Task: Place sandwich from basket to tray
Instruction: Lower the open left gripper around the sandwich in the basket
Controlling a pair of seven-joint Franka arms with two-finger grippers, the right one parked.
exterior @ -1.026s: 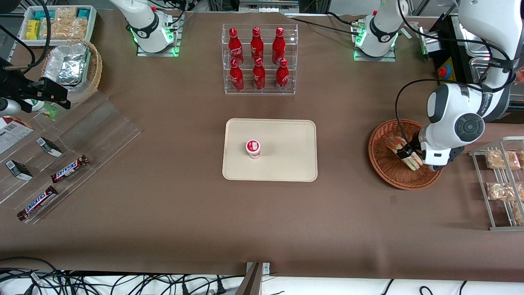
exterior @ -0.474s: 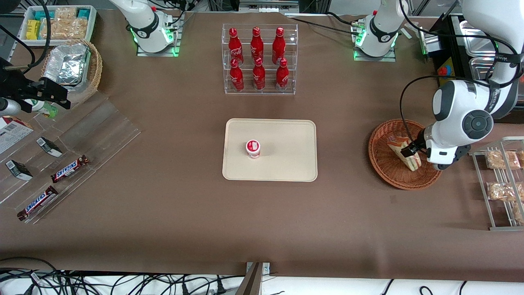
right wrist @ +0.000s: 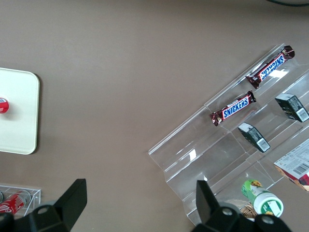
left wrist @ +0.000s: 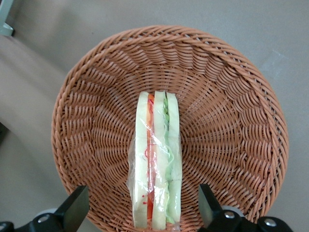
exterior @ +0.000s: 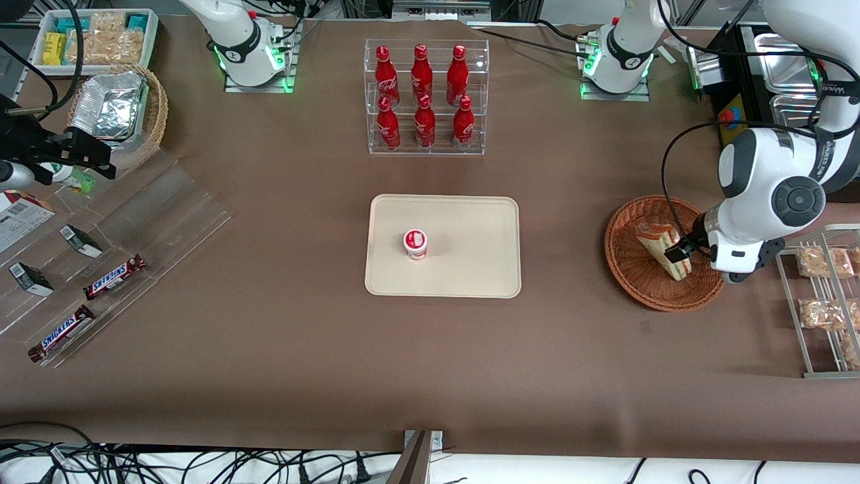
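The sandwich (exterior: 662, 247) lies wrapped in the round reddish-brown basket (exterior: 625, 272), which stands toward the working arm's end of the table. In the left wrist view the sandwich (left wrist: 157, 164) stands on edge, showing pale bread with red and green layers, on the basket's woven floor. My gripper (exterior: 678, 254) hangs low over the basket, open. Its fingers are above the sandwich, and the gripper (left wrist: 141, 207) touches nothing. The cream tray (exterior: 470, 228) lies at the table's middle.
A small cup with a red and white lid (exterior: 416, 243) stands on the tray. A clear rack of red bottles (exterior: 424, 97) is farther from the camera. A wire rack with snack packs (exterior: 823, 296) adjoins the basket. Acrylic shelves with Snickers bars (exterior: 114, 275) lie toward the parked arm's end.
My gripper has risen a little. The sandwich has stayed in the basket.
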